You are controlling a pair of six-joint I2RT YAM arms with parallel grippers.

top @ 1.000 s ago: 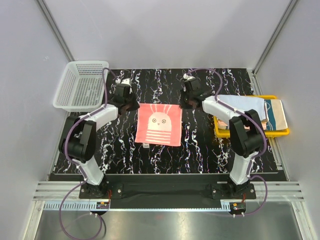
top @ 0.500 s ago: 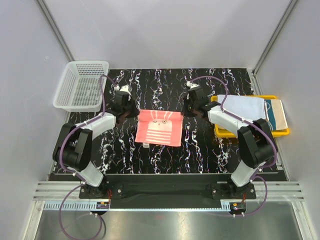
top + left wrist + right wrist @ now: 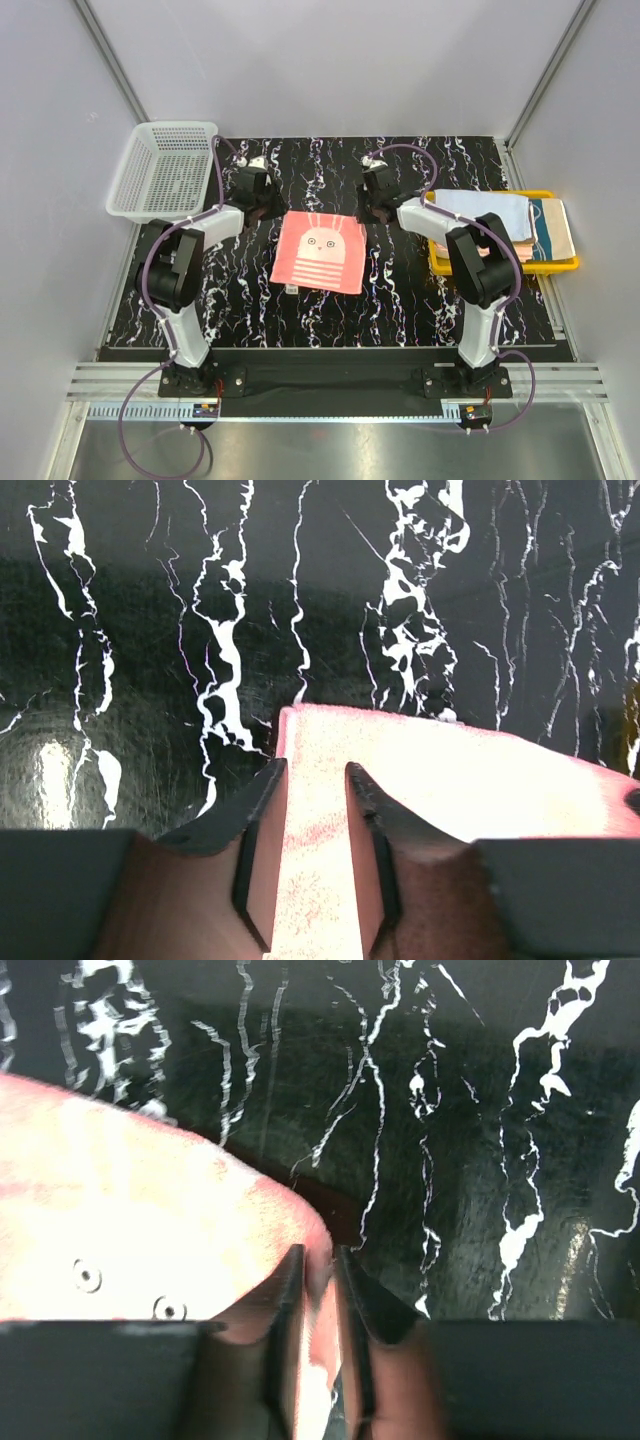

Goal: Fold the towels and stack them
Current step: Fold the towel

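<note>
Pink towel (image 3: 320, 250), lifted a moment ago, lies flat again. My left pincer (image 3: 315, 772), at its 11 o'clock corner, now gapes. My right pincer (image 3: 318, 1256), at 1 o'clock, is barely parted and I cannot tell its grip. I judge it already folded in half.

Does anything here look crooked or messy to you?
Only slightly. The coral pink rabbit-face towel lies a little skewed on the black marbled table, its near edge slanting. In the yellow plastic tray at right, the folded towels are not lined up; the teal-striped one sticks out sideways.

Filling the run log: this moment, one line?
pink towel flat | left gripper open, far-left corner | right gripper far-right corner, grip unclear
</note>
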